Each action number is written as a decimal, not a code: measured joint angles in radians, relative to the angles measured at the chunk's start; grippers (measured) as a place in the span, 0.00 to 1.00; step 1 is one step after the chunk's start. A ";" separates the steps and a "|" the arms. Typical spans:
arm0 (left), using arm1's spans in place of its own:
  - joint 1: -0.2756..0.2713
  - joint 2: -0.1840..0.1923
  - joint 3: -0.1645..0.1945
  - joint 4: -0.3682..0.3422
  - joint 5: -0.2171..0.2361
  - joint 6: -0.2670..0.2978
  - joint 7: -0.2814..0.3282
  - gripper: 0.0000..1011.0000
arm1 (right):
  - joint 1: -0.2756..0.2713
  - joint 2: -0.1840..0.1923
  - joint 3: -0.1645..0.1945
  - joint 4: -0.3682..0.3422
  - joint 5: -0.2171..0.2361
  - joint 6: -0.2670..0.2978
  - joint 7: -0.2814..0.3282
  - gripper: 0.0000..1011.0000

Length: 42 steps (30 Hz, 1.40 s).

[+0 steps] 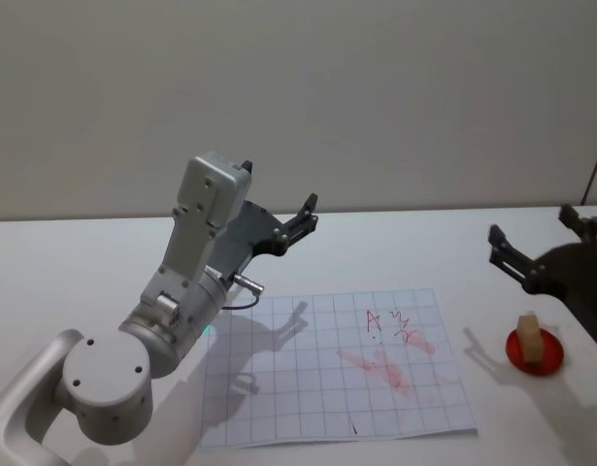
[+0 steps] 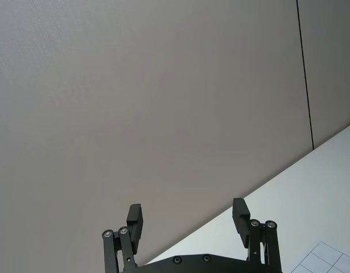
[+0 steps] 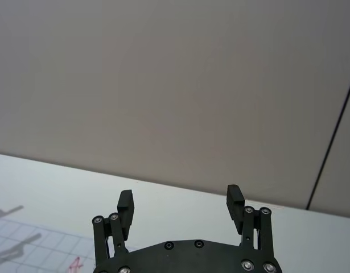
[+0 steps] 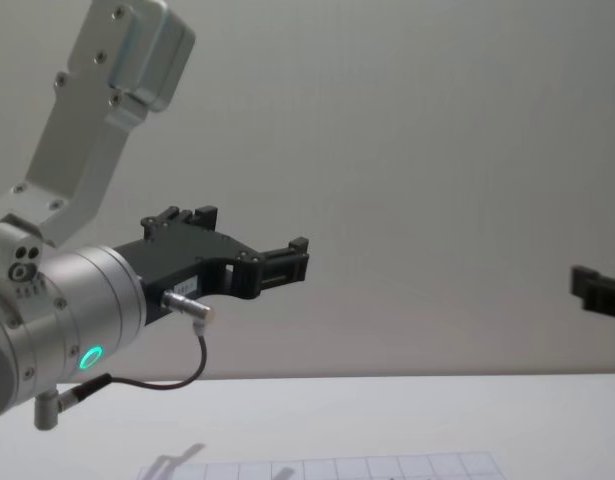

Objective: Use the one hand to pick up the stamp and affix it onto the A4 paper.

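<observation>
The stamp (image 1: pixel 531 339), a small tan wooden block, stands upright in a red dish (image 1: pixel 516 351) at the table's right. The A4 paper (image 1: pixel 308 388) lies flat mid-table; its pale grid carries red smears and scribbles (image 1: pixel 390 340). My right gripper (image 1: pixel 536 228), the hand, hovers open above and just behind the stamp, clear of it, with nothing between its fingers (image 3: pixel 126 205). The left gripper (image 1: pixel 303 218) on its green-lit silver wrist is raised over the paper's far left part, open and empty (image 2: pixel 187 216). The chest view shows it pointing right (image 4: pixel 292 258), with the right gripper (image 4: pixel 599 290) at the right edge.
The white table (image 1: pixel 75 262) runs back to a plain grey wall. My bulky left arm (image 1: pixel 172 320) rises over the paper's left edge and casts shadows on the sheet. The paper's edge (image 4: pixel 337 468) shows low in the chest view.
</observation>
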 joint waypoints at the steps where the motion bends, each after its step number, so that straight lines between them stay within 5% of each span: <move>1: 0.000 0.000 0.000 0.000 0.000 0.000 0.000 0.99 | -0.004 0.003 0.002 -0.002 0.002 0.003 -0.003 0.99; 13: 0.000 0.000 0.000 0.000 0.000 0.000 0.000 0.99 | -0.095 0.066 0.034 -0.030 0.049 0.064 -0.017 0.99; 23: 0.000 0.000 0.000 0.000 0.000 0.000 0.000 0.99 | -0.123 0.075 0.033 -0.005 0.064 0.110 0.015 0.99; 42: 0.000 0.000 0.000 0.000 0.000 0.000 0.000 0.99 | -0.097 0.044 0.007 0.066 -0.015 0.186 0.027 0.99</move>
